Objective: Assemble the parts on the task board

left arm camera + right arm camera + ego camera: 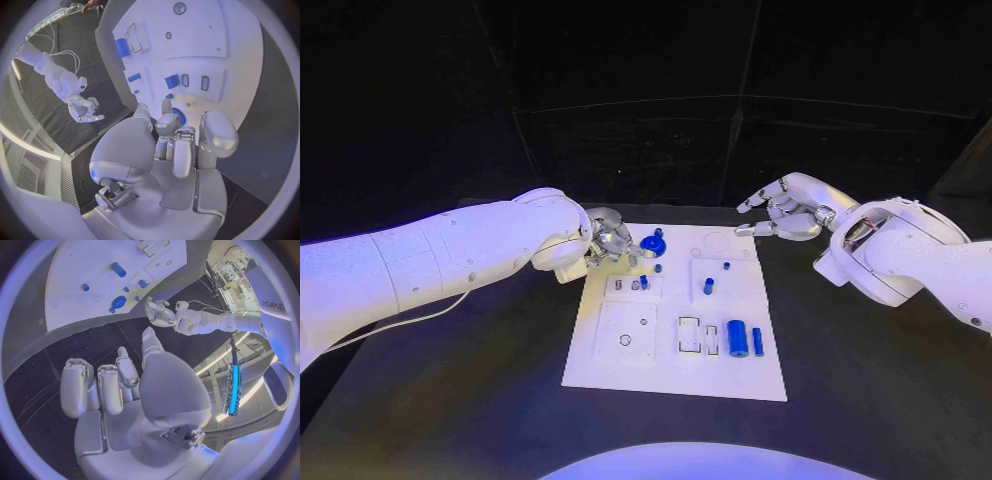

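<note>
The white task board (668,370) lies in the middle of the black table. A blue round part (653,244) stands near its far left corner, and my left hand (606,246) hovers right beside it with nothing in its grasp. In the left wrist view a fingertip (166,107) reaches the edge of that round part (180,117); I cannot tell whether it touches. A blue cylinder (737,338) and a thin blue bar (757,341) lie at the board's near right. A small blue peg (708,286) stands mid-board. My right hand (790,212) floats beyond the far right corner, loosely curled and holding nothing.
White raised blocks with slots (689,335) and a square with a hole (626,338) sit on the board's near half. Bare black table (459,400) surrounds the board on all sides. Dark curtains stand behind the table.
</note>
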